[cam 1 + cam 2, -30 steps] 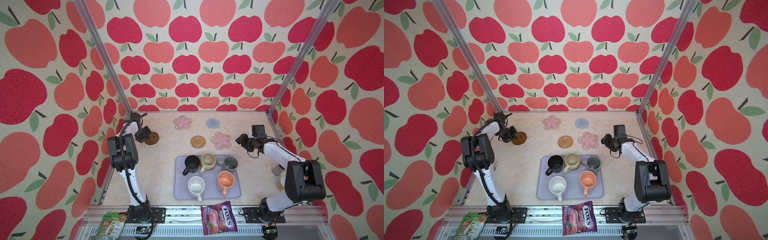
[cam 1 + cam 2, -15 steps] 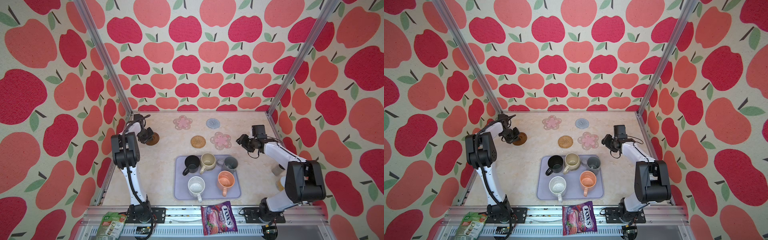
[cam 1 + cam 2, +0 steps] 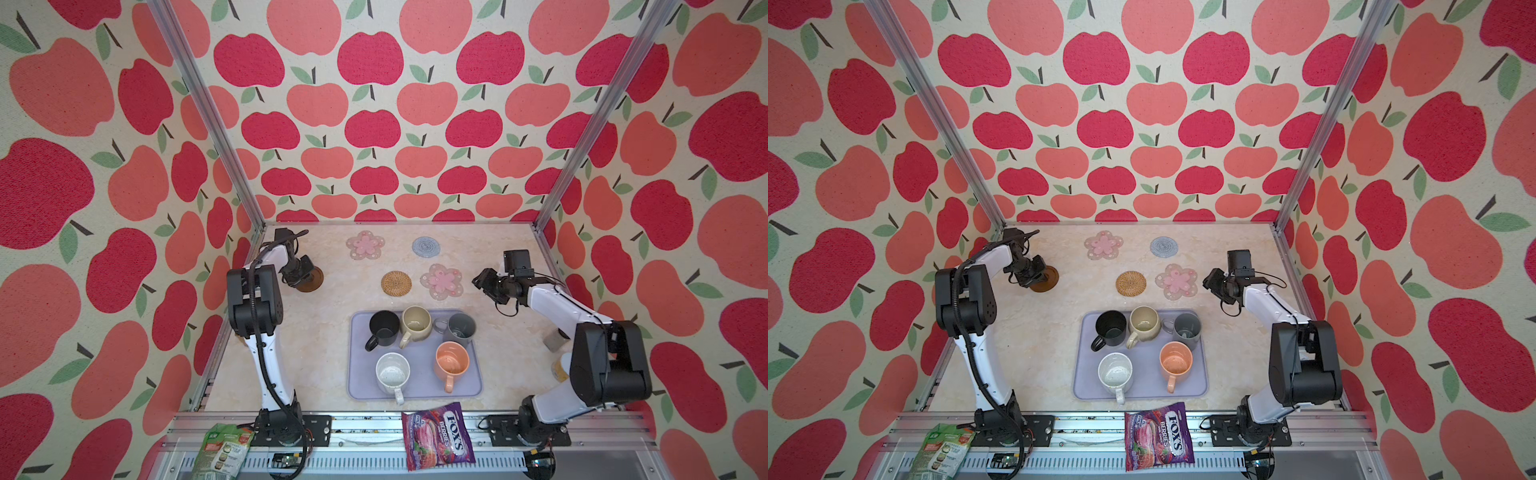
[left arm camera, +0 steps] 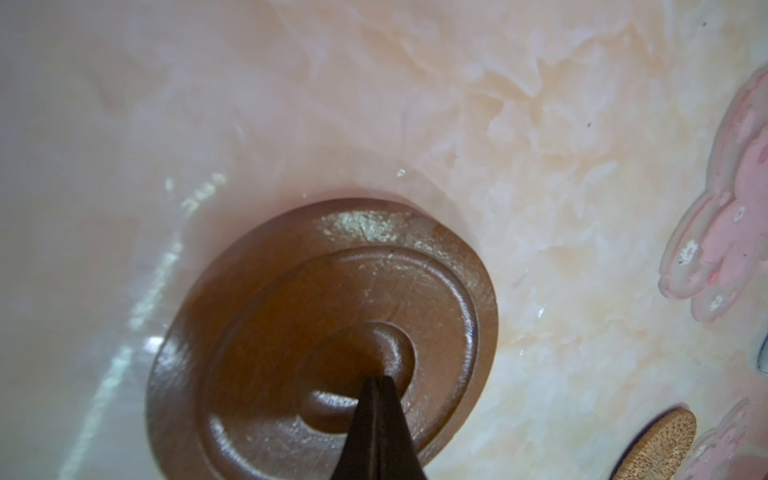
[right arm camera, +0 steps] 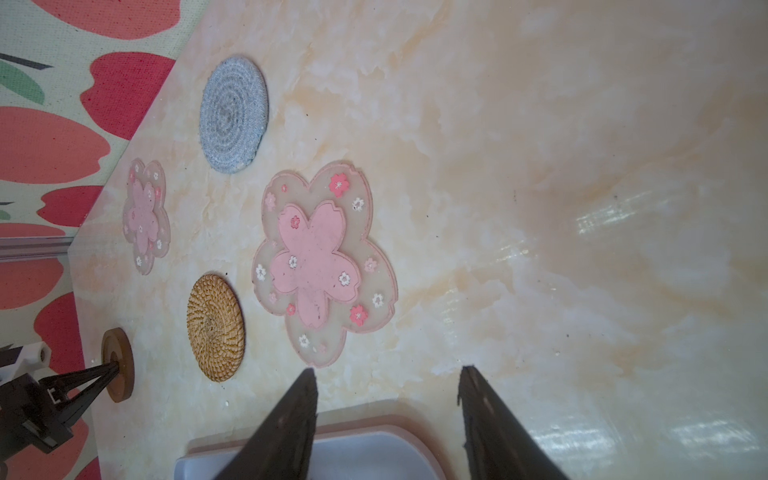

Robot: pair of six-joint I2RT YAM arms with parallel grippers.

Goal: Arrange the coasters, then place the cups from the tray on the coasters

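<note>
While the dark brown coaster lies flat near the left edge of the table, the left gripper, jaws pressed together on nothing, sets its tips in the coaster's centre dimple. 4 other coasters lie apart behind the tray, where all 5 cups stand. The right gripper hovers parted and empty above the tray's far right corner.

coasters: 5 | cups on tray: 5 | tray: 1 | snack packets: 2 | robot arms: 2
</note>
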